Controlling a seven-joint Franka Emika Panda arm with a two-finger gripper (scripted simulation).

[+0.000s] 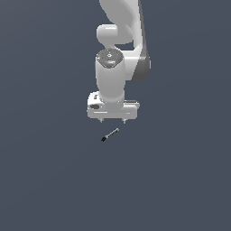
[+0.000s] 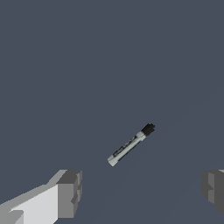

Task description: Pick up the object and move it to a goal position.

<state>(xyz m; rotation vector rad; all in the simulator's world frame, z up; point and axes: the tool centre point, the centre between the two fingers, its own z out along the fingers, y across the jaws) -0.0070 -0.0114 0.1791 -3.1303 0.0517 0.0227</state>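
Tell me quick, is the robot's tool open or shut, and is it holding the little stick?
Tool: open, fingers wide apart, holding nothing. The stick lies loose on the floor, apart from both fingers.

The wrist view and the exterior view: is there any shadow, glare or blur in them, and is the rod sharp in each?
Exterior view: flat light, no shadow under the rod, which is tiny and coarse; soft shading on the hand. Wrist view: no glare, no blur; the rod has crisp edges, its black end clear.
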